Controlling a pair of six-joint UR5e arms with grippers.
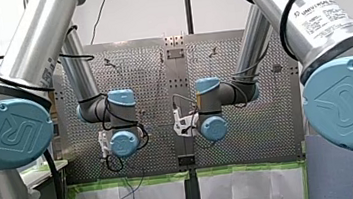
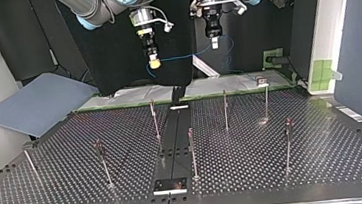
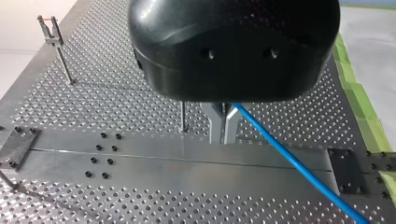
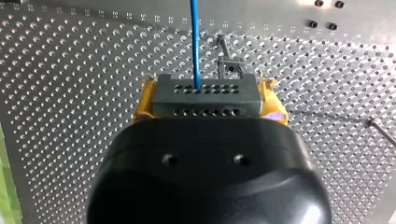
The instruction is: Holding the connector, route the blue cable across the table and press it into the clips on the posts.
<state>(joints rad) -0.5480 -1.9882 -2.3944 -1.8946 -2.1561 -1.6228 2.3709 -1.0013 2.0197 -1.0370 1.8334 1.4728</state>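
Hovering well above the counter (image 2: 286, 167), seemingly to clear its posts (image 2: 155, 119), my right tool (image 2: 154, 62) clamped the connector (image 4: 205, 93), while my left tool (image 3: 223, 128) pinched narrowly on the blue cable (image 3: 292, 161) strung between them.

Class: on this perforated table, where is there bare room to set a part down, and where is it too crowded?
In the top view, the perforated table is bare at lower left, between the leaning edge post and the next post, and at lower right beyond the outer post. Crowded: the middle, posts flanking the central rail.
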